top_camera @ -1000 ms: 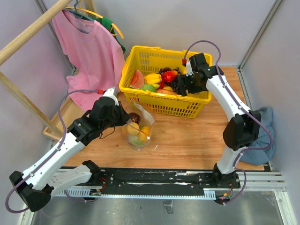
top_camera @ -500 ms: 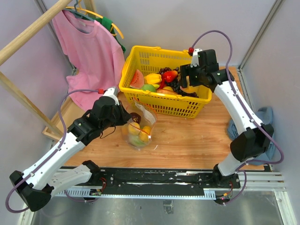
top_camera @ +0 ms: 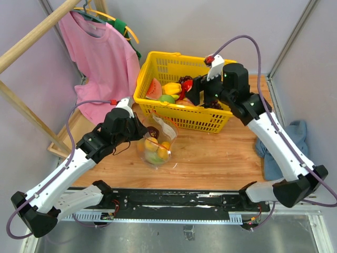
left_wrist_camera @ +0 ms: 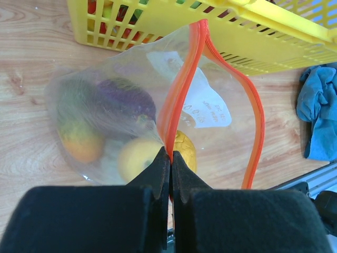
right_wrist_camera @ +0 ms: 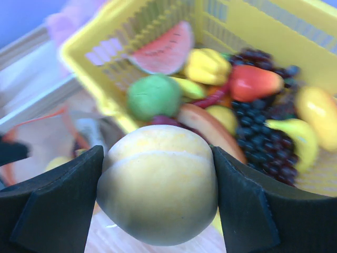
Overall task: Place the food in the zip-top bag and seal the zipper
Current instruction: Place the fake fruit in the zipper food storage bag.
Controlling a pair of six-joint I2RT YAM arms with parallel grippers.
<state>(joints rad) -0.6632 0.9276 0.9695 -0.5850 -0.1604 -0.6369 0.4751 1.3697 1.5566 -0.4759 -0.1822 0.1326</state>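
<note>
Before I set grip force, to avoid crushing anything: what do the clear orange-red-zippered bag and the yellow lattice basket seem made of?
Clear crinkly bag: thin flexible plastic film, glossy; food shows through its wrinkles. Yellow lattice basket: probably rigid moulded plastic, smooth, with even slots.

Probably a robotics lab test cell: plain grey panel walls (top_camera: 210, 26) on aluminium posts (top_camera: 295, 37) enclose a wooden surface (top_camera: 210, 153). Robot arms (top_camera: 68, 168) bolt to a metal rail (top_camera: 174, 200) along the bottom. Staged props include a yellow basket (top_camera: 184, 117) of toy fruit (top_camera: 171, 88) and, upper left, a pink shirt (top_camera: 100, 58).
</note>
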